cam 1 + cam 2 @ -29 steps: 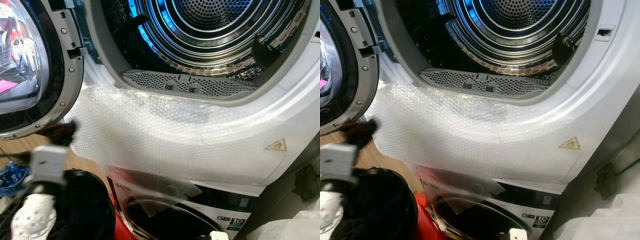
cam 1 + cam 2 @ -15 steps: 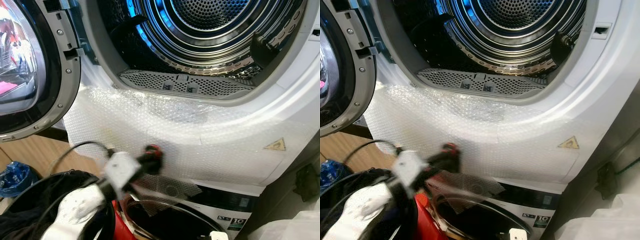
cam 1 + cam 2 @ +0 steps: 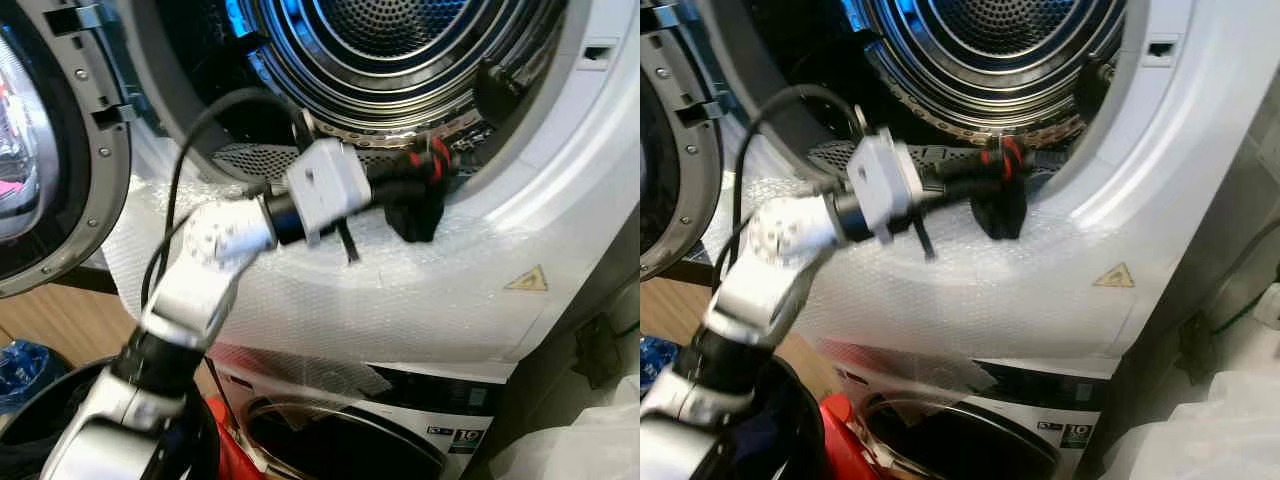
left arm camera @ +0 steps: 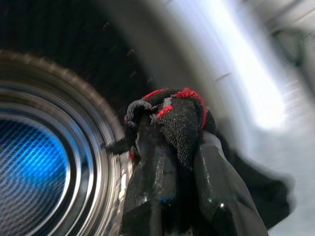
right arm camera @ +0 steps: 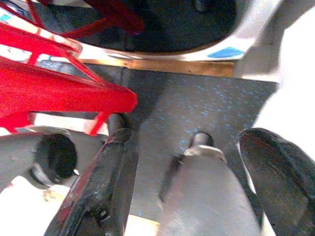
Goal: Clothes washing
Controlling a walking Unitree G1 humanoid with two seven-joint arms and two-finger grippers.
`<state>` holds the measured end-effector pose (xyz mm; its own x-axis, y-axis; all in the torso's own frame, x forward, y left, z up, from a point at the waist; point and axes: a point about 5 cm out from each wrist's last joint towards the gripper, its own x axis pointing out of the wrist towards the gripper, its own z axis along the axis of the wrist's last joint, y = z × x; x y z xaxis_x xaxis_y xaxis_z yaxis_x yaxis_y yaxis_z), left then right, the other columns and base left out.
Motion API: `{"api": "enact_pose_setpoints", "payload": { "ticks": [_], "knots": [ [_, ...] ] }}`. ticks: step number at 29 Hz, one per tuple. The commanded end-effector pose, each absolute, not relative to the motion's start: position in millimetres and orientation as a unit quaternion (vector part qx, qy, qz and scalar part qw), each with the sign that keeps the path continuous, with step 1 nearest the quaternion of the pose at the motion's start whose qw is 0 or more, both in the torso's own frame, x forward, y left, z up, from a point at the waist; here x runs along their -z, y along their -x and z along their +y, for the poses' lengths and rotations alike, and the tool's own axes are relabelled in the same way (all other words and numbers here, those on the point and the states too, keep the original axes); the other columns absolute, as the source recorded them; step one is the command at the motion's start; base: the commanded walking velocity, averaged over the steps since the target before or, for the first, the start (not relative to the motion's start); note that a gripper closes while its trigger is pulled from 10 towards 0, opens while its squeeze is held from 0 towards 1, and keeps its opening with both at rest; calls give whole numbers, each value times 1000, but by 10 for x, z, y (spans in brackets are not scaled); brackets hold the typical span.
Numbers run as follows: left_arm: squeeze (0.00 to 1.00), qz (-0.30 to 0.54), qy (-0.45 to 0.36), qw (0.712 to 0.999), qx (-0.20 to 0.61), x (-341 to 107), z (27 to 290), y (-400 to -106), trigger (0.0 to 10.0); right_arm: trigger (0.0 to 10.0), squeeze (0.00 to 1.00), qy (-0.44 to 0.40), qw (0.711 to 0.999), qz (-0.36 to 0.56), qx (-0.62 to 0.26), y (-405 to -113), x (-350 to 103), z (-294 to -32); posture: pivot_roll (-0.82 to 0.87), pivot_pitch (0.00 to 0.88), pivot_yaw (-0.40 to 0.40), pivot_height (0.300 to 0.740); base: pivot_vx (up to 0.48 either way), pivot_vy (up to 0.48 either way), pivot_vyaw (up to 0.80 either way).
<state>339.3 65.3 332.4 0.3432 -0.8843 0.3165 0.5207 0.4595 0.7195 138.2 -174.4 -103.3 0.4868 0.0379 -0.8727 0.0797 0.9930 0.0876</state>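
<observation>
While your left gripper [image 3: 432,168] reaches toward the drum [image 3: 400,50], its fingers are clamped on a small black and red garment [image 3: 415,205], which droops below them over the bubble wrap [image 3: 330,290] padding the door sill. You hold it by its top, probably so the loose end clears the rim just ahead. Your right gripper [image 5: 182,162] hangs idle with fingers spread apart, beside a red basket [image 5: 54,83].
</observation>
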Motion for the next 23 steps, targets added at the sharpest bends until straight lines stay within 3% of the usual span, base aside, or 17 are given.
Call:
{"api": "enact_pose_setpoints", "payload": {
  "ticks": [1, 2, 3, 6, 16, 17, 18, 19, 20, 22, 23],
  "knots": [
    [0, -345, -245, 811, 403, -3512, 892, -3655, 0, 10000, 0, -60, 864, 499, 12, -1381, 1029, -1750, 51, 0, 63, 740, 0, 0, 0],
    [0, -345, -245, 811, 403, -3512, 892, -3655, 0, 10000, 0, -60, 864, 499, 12, -1381, 1029, -1750, 51, 0, 63, 740, 0, 0, 0],
    [0, -324, -226, 835, 383, -3554, 970, -3783, 0, 10000, 0, -61, 865, 498, 20, -1358, 1030, -1802, 27, 0, 58, 740, 0, 0, 0],
    [0, -285, -192, 868, 358, -3566, 1085, -3930, 0, 10000, 0, -57, 865, 498, 24, -1309, 1036, -1867, -2, 0, 43, 740, 0, 0, 0],
    [0, -216, -105, 921, 308, -3547, 1294, -4113, 275, 10000, 0, -69, 874, 479, 50, -1153, 1034, -2054, -160, 0, 50, 740, 0, 0, 0],
    [0, -216, -100, 922, 305, -3556, 1300, -4116, 1412, 10000, 0, -71, 874, 477, 51, -1140, 1032, -2072, -165, 0, 51, 740, 0, 0, 0],
    [0, -217, -96, 922, 305, -3562, 1300, -4117, 3725, 10000, 0, -72, 875, 477, 52, -1131, 1031, -2084, -165, 0, 51, 740, 0, 0, 0],
    [0, -214, -88, 924, 306, -3576, 1305, -4120, 4392, 10000, 0, -72, 875, 476, 55, -1110, 1032, -2100, -186, 0, 55, 740, 0, 0, 0],
    [0, -204, -74, 925, 311, -3595, 1308, -4126, 7725, 10000, 0, -72, 875, 475, 57, -1073, 1035, -2120, -196, 0, 55, 740, 0, 0, 0],
    [0, -201, -71, 926, 313, -3600, 1301, -4128, 7725, 10000, 0, -72, 875, 474, 58, -1056, 1035, -2132, -202, 0, 55, 740, 0, 0, 0],
    [0, -198, -75, 924, 318, -3604, 1282, -4127, 9804, 10000, 0, -73, 875, 473, 63, -1033, 1035, -2156, -221, 0, 57, 740, 0, 0, 0]
  ]
}}
